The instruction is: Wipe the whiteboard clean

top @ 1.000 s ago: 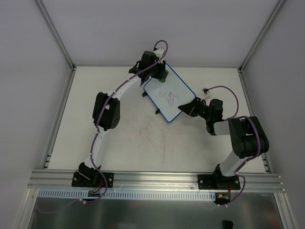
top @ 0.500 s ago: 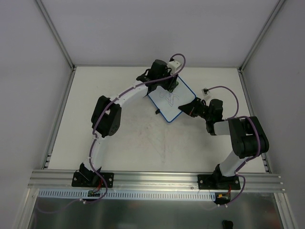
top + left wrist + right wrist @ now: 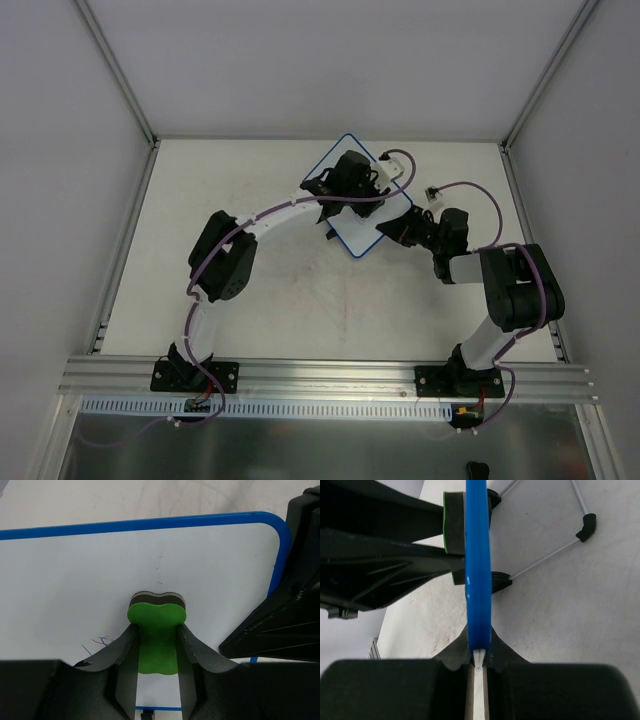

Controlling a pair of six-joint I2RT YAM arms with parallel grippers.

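The whiteboard point(image 3: 353, 232), white with a thin blue frame, lies tilted at the back middle of the table. My left gripper point(image 3: 366, 192) is over it, shut on the green bone-shaped eraser point(image 3: 156, 615), whose dark felt side presses on the whiteboard's face point(image 3: 90, 580). A few thin blue and red strokes point(image 3: 100, 641) show beside my left finger. My right gripper point(image 3: 390, 230) is shut on the board's right edge. In the right wrist view the blue frame point(image 3: 478, 555) runs edge-on out of the right gripper point(image 3: 479, 652).
Thin wire legs with black tips point(image 3: 585, 527) and black clips point(image 3: 500, 582) stick out from the board's underside. White walls enclose the table at the left, back and right. An aluminium rail point(image 3: 320, 375) runs along the near edge by the arm bases.
My left gripper has swept the eraser from the board's far left corner rightward across its face. The central scribble is now hidden under the arm in the top view. The right arm has not moved.
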